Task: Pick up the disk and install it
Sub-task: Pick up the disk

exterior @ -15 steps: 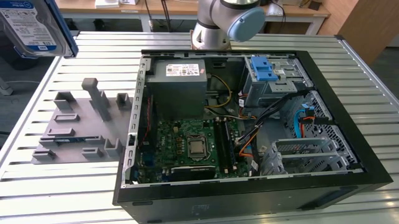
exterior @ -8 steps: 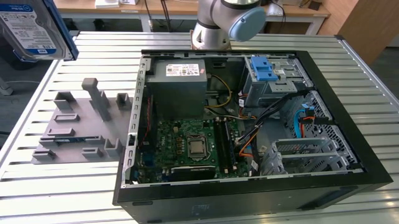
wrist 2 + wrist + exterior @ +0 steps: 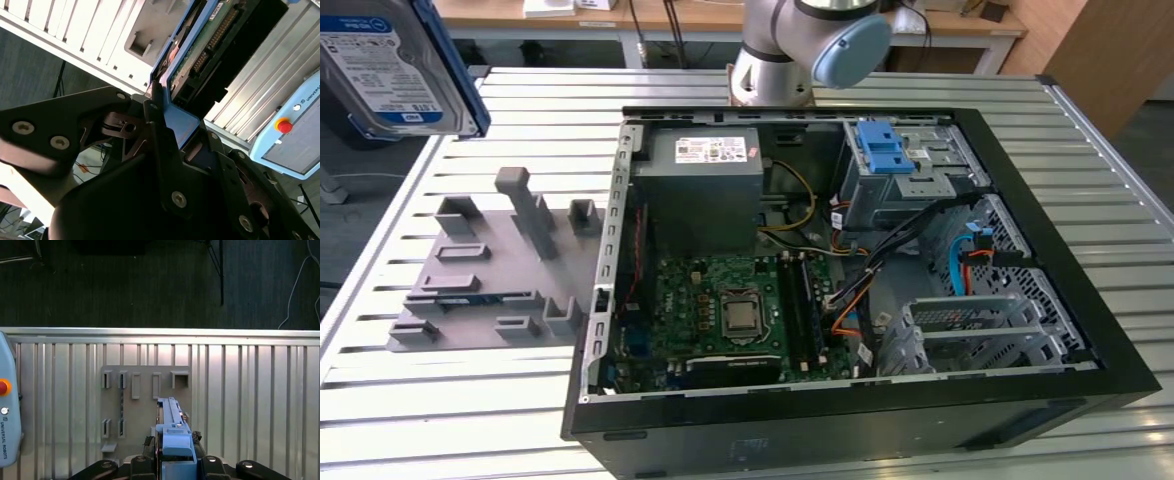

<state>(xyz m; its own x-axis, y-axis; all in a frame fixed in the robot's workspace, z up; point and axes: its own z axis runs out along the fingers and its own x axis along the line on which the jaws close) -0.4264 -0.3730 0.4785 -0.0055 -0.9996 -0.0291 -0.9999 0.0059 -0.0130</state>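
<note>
At the exterior view's left, the flat silver-grey disk [image 3: 387,65] in its blue plastic carrier is held aloft over the grey slotted fixture plate [image 3: 494,270]. In the second wrist view the black tool [image 3: 175,117] is clenched on the carrier's end, and the disk's long axis runs straight out from it. The blue-latched metal drive cage [image 3: 907,165] lies well apart, toward the exterior view's right.

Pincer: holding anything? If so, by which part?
Yes. The pincer is shut on the disk, gripping it edge-on by one end of its blue carrier.
</note>
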